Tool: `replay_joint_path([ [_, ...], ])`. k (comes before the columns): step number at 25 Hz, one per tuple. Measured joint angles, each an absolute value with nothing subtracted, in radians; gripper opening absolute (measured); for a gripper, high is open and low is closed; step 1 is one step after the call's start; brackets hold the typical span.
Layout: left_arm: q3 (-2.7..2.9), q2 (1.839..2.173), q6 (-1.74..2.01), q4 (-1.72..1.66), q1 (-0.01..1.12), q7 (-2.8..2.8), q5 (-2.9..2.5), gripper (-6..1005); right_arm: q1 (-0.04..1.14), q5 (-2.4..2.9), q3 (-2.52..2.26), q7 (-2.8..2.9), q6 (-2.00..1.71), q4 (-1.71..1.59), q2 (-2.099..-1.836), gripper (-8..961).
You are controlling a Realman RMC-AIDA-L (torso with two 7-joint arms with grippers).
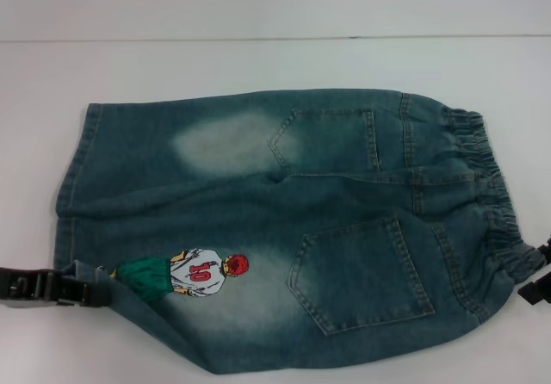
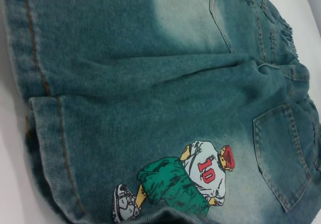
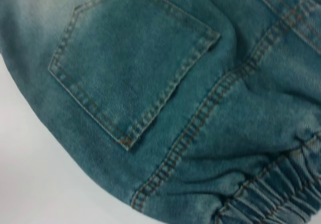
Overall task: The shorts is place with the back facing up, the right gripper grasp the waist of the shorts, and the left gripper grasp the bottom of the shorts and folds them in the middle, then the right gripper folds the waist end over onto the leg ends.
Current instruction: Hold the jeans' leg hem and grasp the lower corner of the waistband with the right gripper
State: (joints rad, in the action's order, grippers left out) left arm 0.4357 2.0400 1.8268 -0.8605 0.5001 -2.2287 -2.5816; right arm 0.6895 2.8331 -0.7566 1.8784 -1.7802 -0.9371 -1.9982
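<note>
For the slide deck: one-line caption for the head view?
Washed blue denim shorts lie back-up on white table; left gripper at leg hem, right gripper at elastic waistband.

Bare table [image 1: 275, 74] rings the shorts [image 1: 284, 229]; nothing blocks passage.

Left gripper [image 1: 82, 291]: visible at 8 o'clock in the head view. Black housing, blocky and elongated, built of stepped rectangular segments. Grey-lit upper faces; darker recesses between segments. No markings, screws or cables can be made out.

Right gripper [image 1: 535, 282]: visible at 4 o'clock in the head view, cut by the picture's edge. Black, angular body, with a narrow upright piece above a wedge-shaped block. Surface matte. No markings or cables can be made out.

Neither wrist view shows any robot part.
</note>
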Motion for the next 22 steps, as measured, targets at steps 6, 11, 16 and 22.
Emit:
replay_joint_path([
  [6, 0.436, 2.040, 1.823, -0.852, 0.503, -2.225, -2.582, 81, 0.699, 2.831, -0.754, 1.875, -1.777, -0.945, -2.003, 694],
  [11, 0.436, 2.040, 1.822, -0.851, 0.503, -2.222, -2.582, 82, 0.707, 2.830, -0.756, 1.873, -1.776, -0.947, -2.005, 675],
  [16, 0.436, 2.040, 1.819, -0.851, 0.503, -2.219, -2.582, 83, 0.709, 2.831, -0.759, 1.865, -1.774, -0.950, -2.007, 657],
  [22, 0.436, 2.040, 1.813, -0.848, 0.500, -2.216, -2.582, 82, 0.708, 2.836, -0.759, 1.857, -1.774, -0.951, -2.011, 444],
])
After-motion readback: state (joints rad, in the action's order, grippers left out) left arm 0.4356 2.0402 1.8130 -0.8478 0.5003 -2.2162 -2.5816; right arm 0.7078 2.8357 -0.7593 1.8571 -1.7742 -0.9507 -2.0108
